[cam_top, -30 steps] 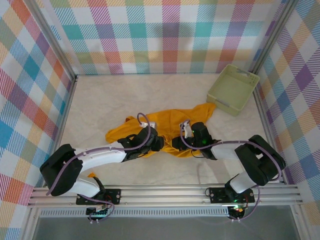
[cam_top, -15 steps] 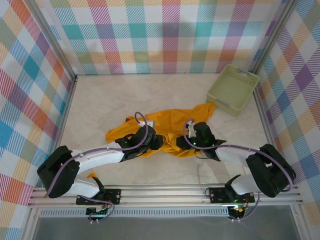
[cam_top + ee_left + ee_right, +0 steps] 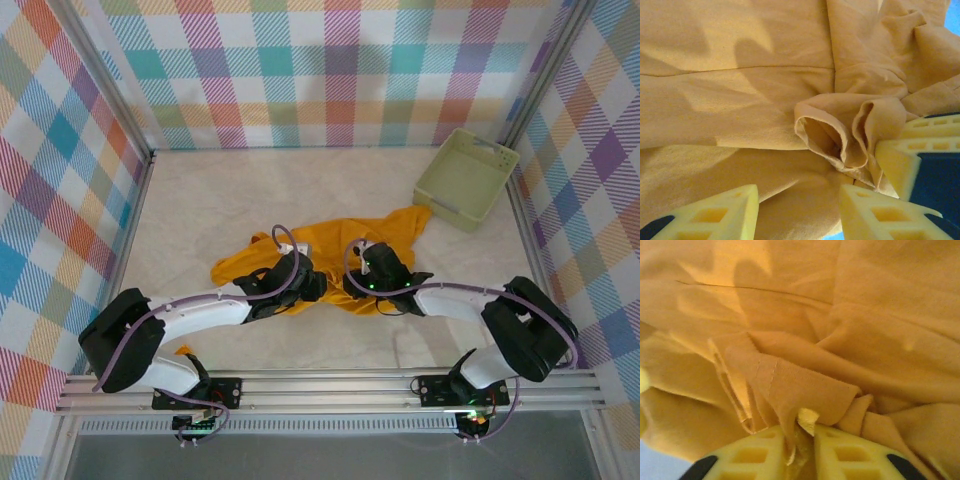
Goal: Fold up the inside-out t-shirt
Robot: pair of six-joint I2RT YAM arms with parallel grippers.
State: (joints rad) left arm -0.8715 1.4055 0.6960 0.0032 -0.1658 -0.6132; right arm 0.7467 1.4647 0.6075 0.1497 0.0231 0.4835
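In the middle of the table, slightly toward the near edge, the inside-out t-shirt (image 3: 335, 240) lies in a crumpled heap. It is mustard-orange, soft and matte. One pointed corner stretches toward the far right and a sleeve-like lobe trails to the left. Up close the cotton shows a fine knit, a raised seam line running across it, and a rolled hem curled into a loose tube (image 3: 832, 135). A small white patch near the far edge of the heap is part of the left gripper.

The table (image 3: 250, 190) is pale beige with faint marbling. A pale green plastic basket (image 3: 465, 178), rectangular with slotted handles, sits tilted in the far right corner, just beside the shirt's tip. Pastel plaid walls enclose three sides, with aluminium posts in the corners and rails along the near edge.

The left gripper (image 3: 308, 285) rests on the heap's near left part. From the wrist its yellow ribbed fingers (image 3: 725, 210) stand apart, about half spread, with cloth lying between them. The right gripper (image 3: 355, 283) meets the heap just to the right. Its fingers (image 3: 760, 452) are almost together, pinching a stitched fold of the shirt (image 3: 790, 385).
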